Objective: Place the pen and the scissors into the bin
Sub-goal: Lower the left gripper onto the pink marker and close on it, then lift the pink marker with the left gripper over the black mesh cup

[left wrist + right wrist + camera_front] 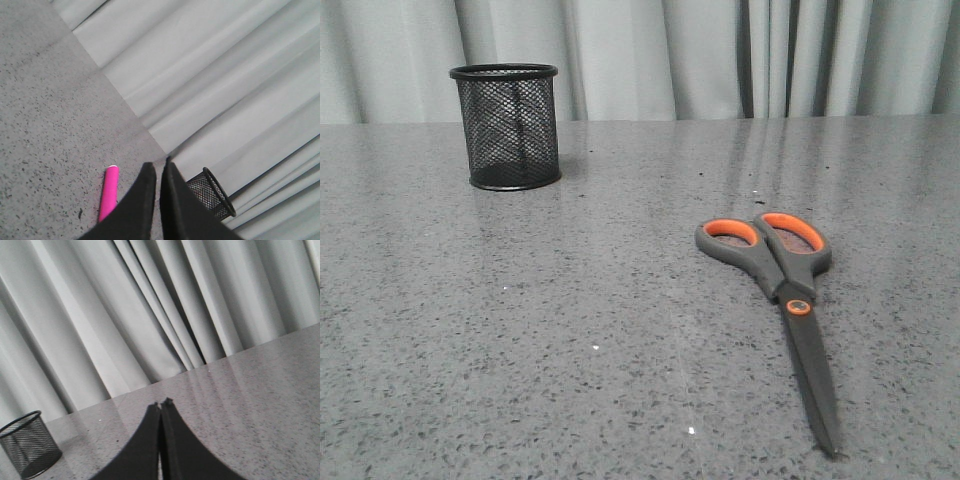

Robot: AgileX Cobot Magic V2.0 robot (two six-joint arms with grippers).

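The scissors (pixel 782 290) lie flat on the grey table at the right, orange-lined handles toward the back, blades pointing to the front. The bin (pixel 507 126), a black mesh cup, stands upright at the back left; it also shows in the left wrist view (pixel 213 194) and the right wrist view (pixel 27 443). The pink pen (pixel 109 193) lies flat on the table beside my left gripper's fingers, outside the front view. My left gripper (pixel 159 165) is shut and empty, with a thin slit between the fingers. My right gripper (pixel 161 403) is shut and empty above the table. Neither gripper shows in the front view.
The speckled grey table (pixel 570 330) runs back to a pale grey curtain (pixel 720 55) along its far edge. Nothing else stands on the table in these views.
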